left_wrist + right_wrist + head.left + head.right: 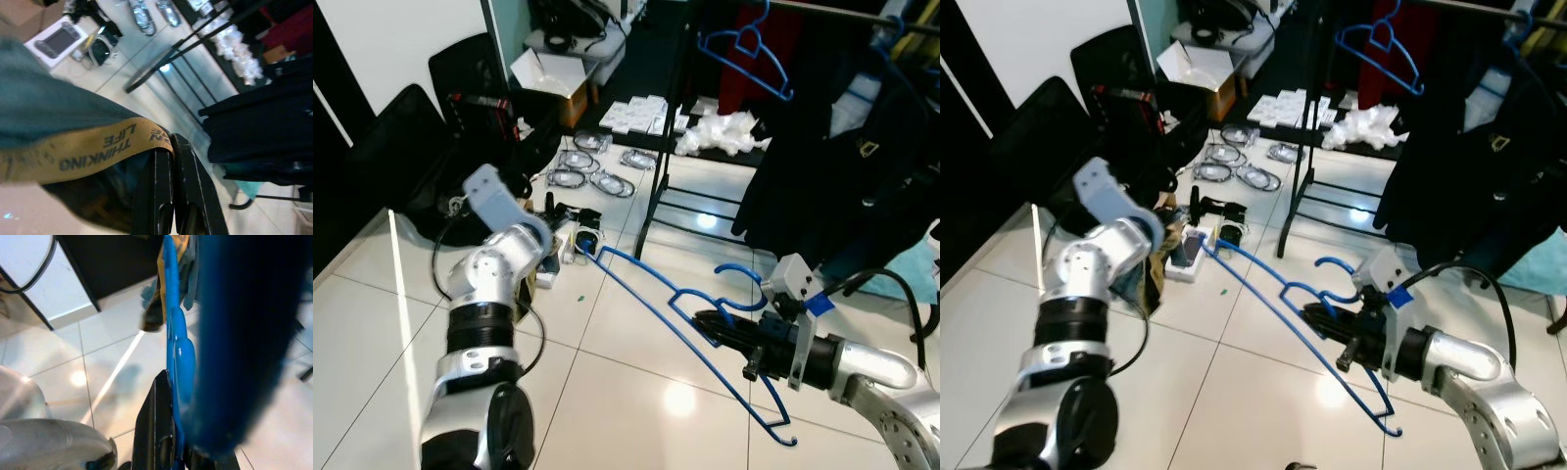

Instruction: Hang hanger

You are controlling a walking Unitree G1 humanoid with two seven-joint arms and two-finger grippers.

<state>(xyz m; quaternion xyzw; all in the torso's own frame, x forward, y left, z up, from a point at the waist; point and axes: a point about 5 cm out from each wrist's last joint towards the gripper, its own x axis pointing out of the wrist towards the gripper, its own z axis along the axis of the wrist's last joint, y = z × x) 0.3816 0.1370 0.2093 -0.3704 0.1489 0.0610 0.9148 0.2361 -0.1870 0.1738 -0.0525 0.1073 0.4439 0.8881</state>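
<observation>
Your right gripper [710, 321] has its jaws pinching the blue hanger [646, 279] at the neck below the hook, the frame slanting low over the tiled floor [607, 372] toward your left arm. Left gripper [166, 196]: jaws pressed together on a grey garment [44, 112] with a tan strap. Clothes rack [656, 186] stands ahead, another blue hanger [744, 54] on its rail; open tile lies between.

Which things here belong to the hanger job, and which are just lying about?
Job:
blue hanger, held in the right gripper
clothes rail, with another blue hanger on it
left gripper, shut on a garment with a tan strap

Lying about:
cable coils
white box
white packets
dark clothes
</observation>
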